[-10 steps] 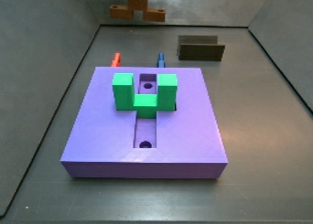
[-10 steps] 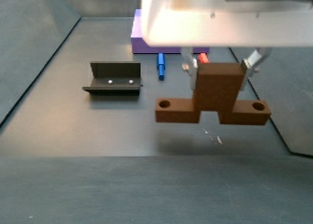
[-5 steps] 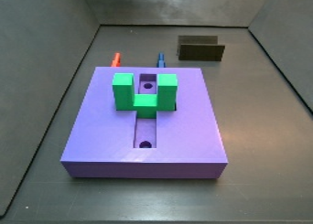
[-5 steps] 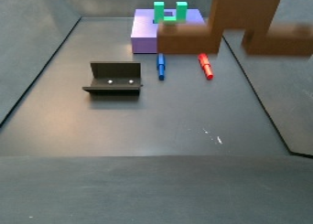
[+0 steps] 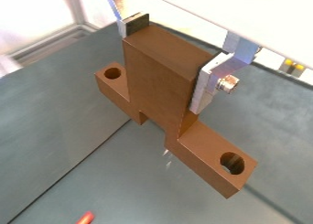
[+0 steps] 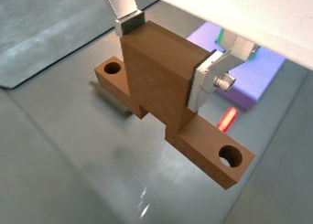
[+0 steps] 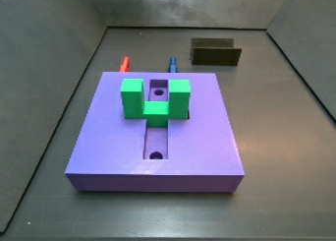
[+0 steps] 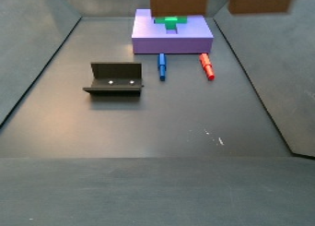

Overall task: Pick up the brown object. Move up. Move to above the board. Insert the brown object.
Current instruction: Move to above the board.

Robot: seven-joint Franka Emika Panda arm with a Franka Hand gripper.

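Note:
The brown object [image 5: 163, 86] is an orange-brown T-shaped block with a round hole at each end of its crosspiece. In both wrist views my gripper [image 5: 175, 52] is shut on its upright bar, one silver finger on each side, and it hangs high above the dark floor [image 6: 73, 173]. In a side view only the brown object's [image 8: 179, 1] lower part shows at the top edge, above the board's [image 8: 172, 38] far end. The board [image 7: 197, 137] is a purple slab with a groove and a green U-shaped block [image 7: 155, 97]. The gripper [image 6: 171, 52] is outside both side views.
The fixture [image 8: 114, 79] stands on the floor away from the board, also in the other side view as the fixture [image 7: 215, 53]. A red marker [image 8: 207, 65] and a blue marker [image 8: 161, 66] lie beside the board's end. Grey walls enclose the floor.
The brown object has risen and travelled toward the board. It hung lower over the floor a second ago and now only its lower part shows at the top of a side view.

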